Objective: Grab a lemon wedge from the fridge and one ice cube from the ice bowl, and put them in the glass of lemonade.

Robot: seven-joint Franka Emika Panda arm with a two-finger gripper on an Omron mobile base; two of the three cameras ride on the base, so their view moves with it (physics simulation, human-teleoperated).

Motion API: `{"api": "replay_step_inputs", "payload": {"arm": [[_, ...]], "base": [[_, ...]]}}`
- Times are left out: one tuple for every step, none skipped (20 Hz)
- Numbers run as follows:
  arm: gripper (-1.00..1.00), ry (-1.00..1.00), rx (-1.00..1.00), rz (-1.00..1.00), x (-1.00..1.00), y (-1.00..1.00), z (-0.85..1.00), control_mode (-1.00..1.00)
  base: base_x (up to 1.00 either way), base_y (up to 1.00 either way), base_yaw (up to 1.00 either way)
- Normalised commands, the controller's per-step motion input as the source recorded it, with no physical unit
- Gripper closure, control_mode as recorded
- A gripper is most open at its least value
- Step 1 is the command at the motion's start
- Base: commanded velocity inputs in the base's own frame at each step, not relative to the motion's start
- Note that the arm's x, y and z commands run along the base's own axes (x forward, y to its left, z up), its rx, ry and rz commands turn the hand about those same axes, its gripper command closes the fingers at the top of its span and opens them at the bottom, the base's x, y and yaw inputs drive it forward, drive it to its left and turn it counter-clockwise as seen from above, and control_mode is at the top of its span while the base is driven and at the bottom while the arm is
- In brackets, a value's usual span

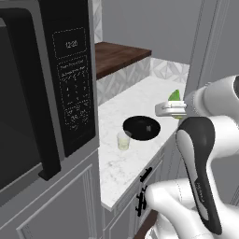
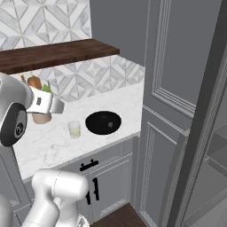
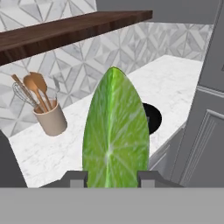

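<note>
My gripper [image 3: 113,179] is shut on the lemon wedge [image 3: 114,131], a yellow-green slice standing upright between the two fingertips. The same wedge [image 1: 175,96] pokes up from the gripper [image 1: 171,104] above the white counter. On the counter below sit the round black ice bowl [image 1: 141,127] and, beside it, the small glass of lemonade [image 1: 123,140]. From the other side the gripper [image 2: 49,95] hangs up and to the left of the glass [image 2: 74,129] and the bowl [image 2: 103,122]. The fridge [image 2: 219,148] stands open at the far right, its shelves showing.
A tan cup with wooden spoons [image 3: 50,117] stands at the back of the counter [image 1: 135,100] by the tiled wall. A dark wooden shelf [image 2: 57,53] runs above. A black microwave [image 1: 70,88] fills the left side. Tall grey panelled cabinets [image 2: 170,84] border the counter's right end.
</note>
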Motion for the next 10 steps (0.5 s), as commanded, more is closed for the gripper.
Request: {"api": "replay_step_inputs", "payload": {"arm": [[1.0,0.02,-0.02,0.0,0.97,0.49,-0.42,-1.0],[1.0,0.06,-0.12,0.0,1.0,0.76,-0.54,-1.0],[1.0,0.04,-0.08,0.0,1.0,0.59,-0.59,-1.0],[1.0,0.11,-0.11,0.0,1.0,0.49,-0.7,-1.0],[1.0,0.06,-0.07,0.0,0.87,0.31,-0.71,-1.0],[1.0,0.21,-0.14,0.0,0.83,0.21,-0.81,-1.0],[1.0,0.19,-0.09,0.01,0.84,0.07,-0.92,-1.0],[1.0,0.1,-0.1,0.01,0.54,0.16,-0.81,-1.0],[1.0,0.15,-0.06,0.0,0.57,0.15,-0.82,-1.0],[1.0,0.16,-0.03,0.01,0.8,0.03,-0.81,-1.0]], "base": [[0.0,0.0,0.0],[0.0,0.0,0.0],[0.0,0.0,0.0],[0.0,0.0,0.0],[0.0,0.0,0.0],[0.0,0.0,0.0],[0.0,0.0,0.0],[0.0,0.0,0.0],[0.0,0.0,0.0],[0.0,0.0,0.0]]}}
